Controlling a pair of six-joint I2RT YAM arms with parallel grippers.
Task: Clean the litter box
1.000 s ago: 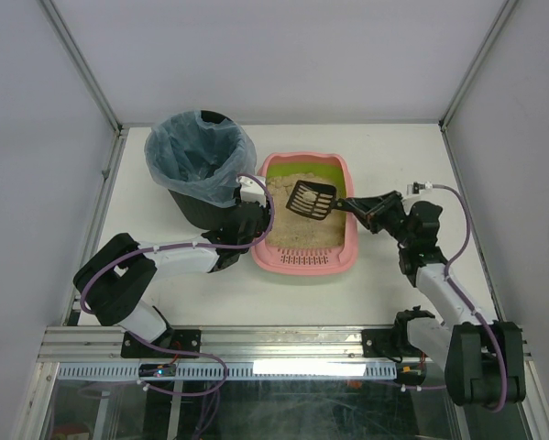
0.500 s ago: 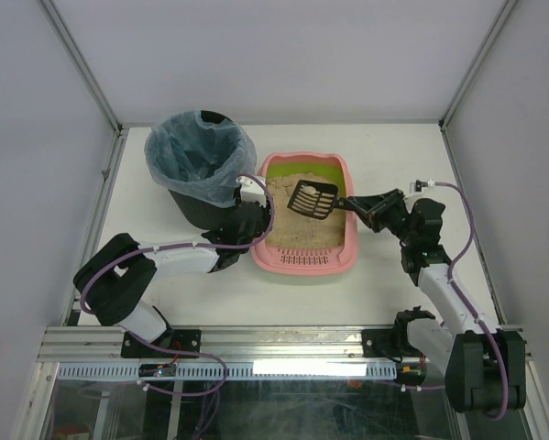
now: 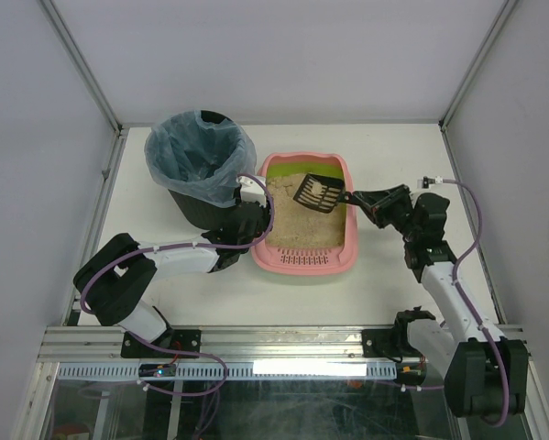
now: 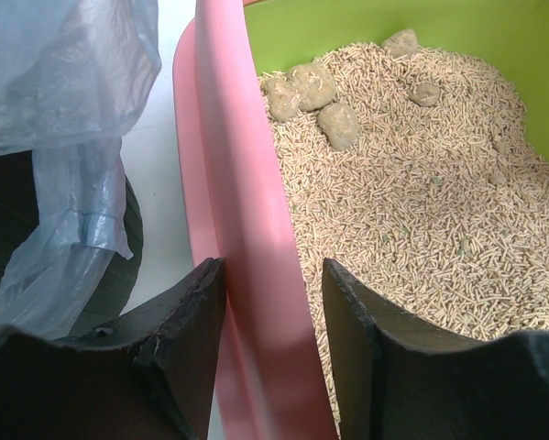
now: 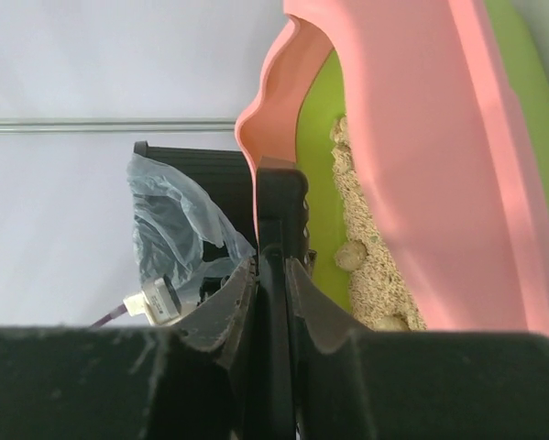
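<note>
One litter box [image 3: 303, 261], one scoop [image 3: 316, 193] (black, slotted): left end effector [image 4: 274, 270] pinches box rim, right end effector [image 5: 271, 270] clamps scoop.

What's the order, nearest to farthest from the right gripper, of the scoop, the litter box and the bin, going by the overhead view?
1. Scoop: held in the right gripper, its head reaching left over the litter.
2. Litter box: its right wall lies just beside the gripper.
3. Bin: far left, beyond the box.
</note>
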